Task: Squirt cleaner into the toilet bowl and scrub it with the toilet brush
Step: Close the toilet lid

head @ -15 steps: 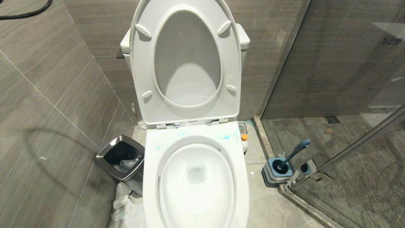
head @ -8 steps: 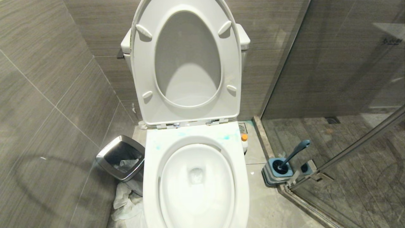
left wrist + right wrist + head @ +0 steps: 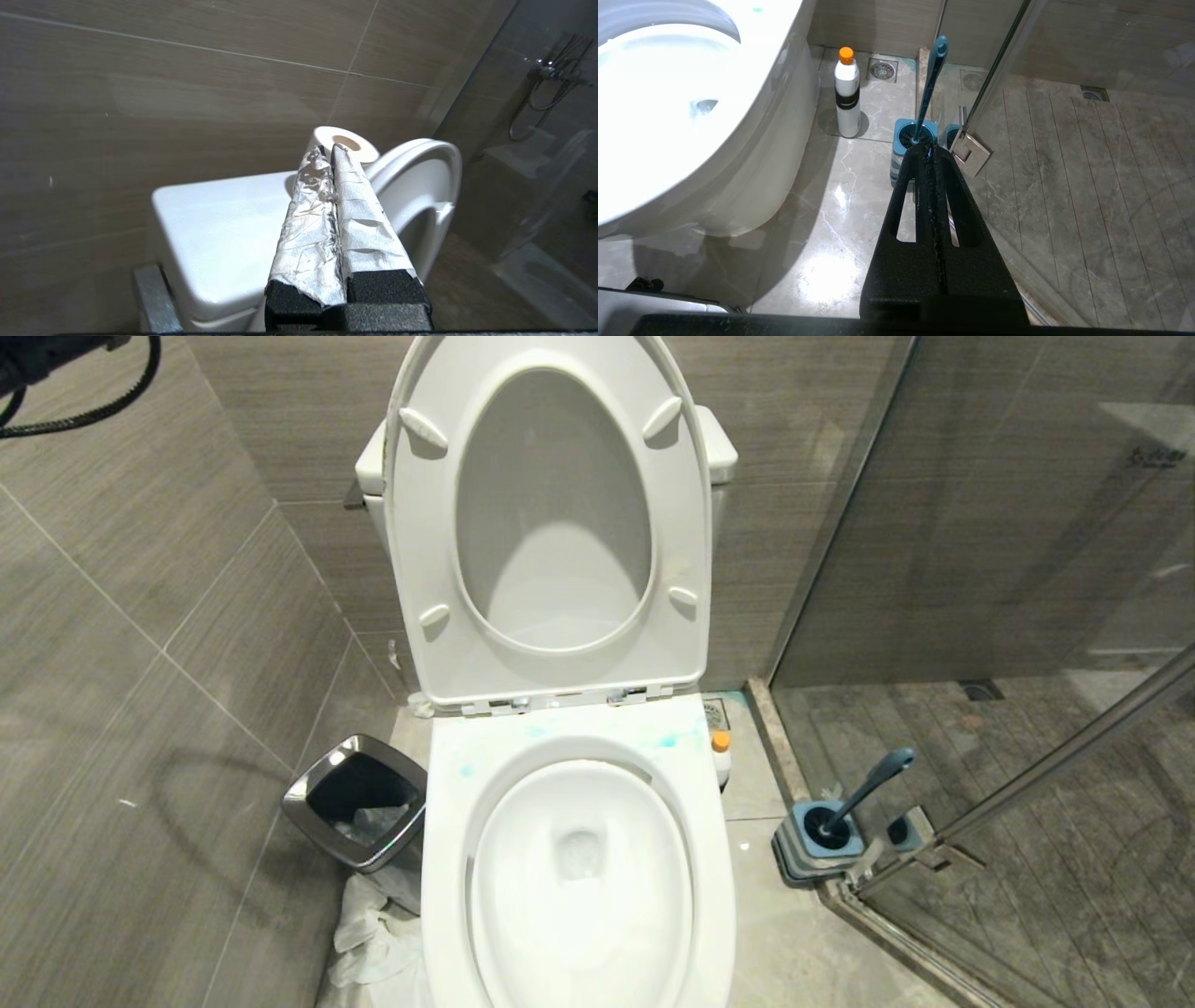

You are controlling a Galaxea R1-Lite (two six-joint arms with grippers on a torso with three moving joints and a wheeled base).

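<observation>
Toilet bowl (image 3: 579, 859) stands open in the middle of the floor, with a dark cable and arm part (image 3: 56, 373) now back in the head view's upper-left corner, where half a second ago there was only bare wall tile.

Pale blue cleaner (image 3: 667, 740) smears the rear rim under the raised seat and lid (image 3: 551, 523); nothing else around the bowl has shifted. The toilet brush (image 3: 864, 791) leans in its blue-grey holder (image 3: 822, 845) on the floor to the bowl's right, against the glass shower door (image 3: 1027, 616). An orange-capped white bottle (image 3: 847, 93) stands between bowl and holder. A chrome-rimmed bin (image 3: 359, 807) sits at the bowl's left, crumpled paper (image 3: 369, 933) beside it. The left gripper (image 3: 328, 151), foil-wrapped and pressed together, hangs high over the tank (image 3: 219, 233), near a paper roll (image 3: 345, 142). The right gripper (image 3: 927, 149), also pressed together and empty, points at the holder.
</observation>
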